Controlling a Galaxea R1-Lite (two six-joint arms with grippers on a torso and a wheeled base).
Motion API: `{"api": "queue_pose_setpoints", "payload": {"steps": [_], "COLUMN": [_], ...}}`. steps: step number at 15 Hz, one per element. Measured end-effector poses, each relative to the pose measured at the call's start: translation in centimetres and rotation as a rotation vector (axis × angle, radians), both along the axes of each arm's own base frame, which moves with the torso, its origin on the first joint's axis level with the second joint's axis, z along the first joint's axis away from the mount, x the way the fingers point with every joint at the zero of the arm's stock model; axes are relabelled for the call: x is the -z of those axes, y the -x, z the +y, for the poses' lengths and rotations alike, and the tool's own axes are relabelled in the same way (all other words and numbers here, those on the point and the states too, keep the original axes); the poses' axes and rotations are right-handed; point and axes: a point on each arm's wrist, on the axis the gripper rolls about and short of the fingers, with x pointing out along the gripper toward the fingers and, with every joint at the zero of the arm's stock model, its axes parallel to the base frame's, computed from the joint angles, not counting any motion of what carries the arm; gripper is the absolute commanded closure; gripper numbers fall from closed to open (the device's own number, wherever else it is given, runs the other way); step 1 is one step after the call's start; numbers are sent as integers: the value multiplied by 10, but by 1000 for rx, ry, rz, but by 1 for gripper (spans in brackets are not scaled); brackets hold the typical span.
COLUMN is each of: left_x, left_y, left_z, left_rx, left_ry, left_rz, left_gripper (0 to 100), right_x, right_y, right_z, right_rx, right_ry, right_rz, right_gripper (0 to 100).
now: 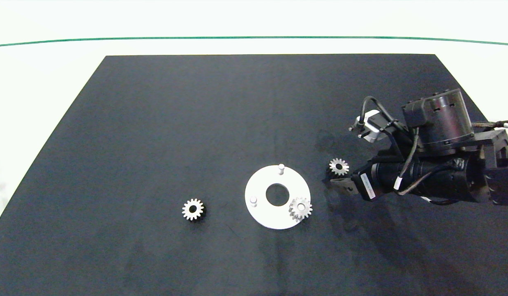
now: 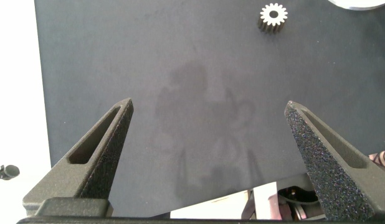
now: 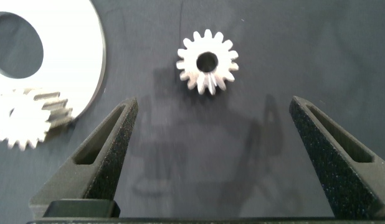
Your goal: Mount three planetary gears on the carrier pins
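Silvery-grey gears point(image 1: 192, 209), white disc point(image 1: 262, 213) (white pins point(image 1: 281, 167)), black mat point(image 1: 196, 123)

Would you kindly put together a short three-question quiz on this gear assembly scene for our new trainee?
1. How many gears already sit on a peg of the white disc?
2. True or false: the right gripper is shut on a gear.
3. Which loose gear lies nearer the right gripper: A, the gear right of the disc, or B, the gear left of the disc?

Key:
1. One, the mounted gear; two bare pegs remain.
2. False; its fingers are open, with that gear lying on the black mat just ahead of them.
3. A.
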Motion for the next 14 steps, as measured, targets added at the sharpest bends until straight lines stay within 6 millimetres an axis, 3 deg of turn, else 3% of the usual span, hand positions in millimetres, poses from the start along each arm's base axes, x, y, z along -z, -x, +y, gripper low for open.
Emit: {"api": "queue_pose_setpoints", "payload": {"steps": [14], "left_x": [0], "left_y": [-1], "left_z": [0], "left_rx": [2], "left_ry": [0], "left_rz": [0], "left_gripper": [0], "right_x": [14], "right_y": [-31], "right_z": [12], "right_rx": [0], "right_ry": [-29], "right_rz": [29], "right_gripper": [0]}}
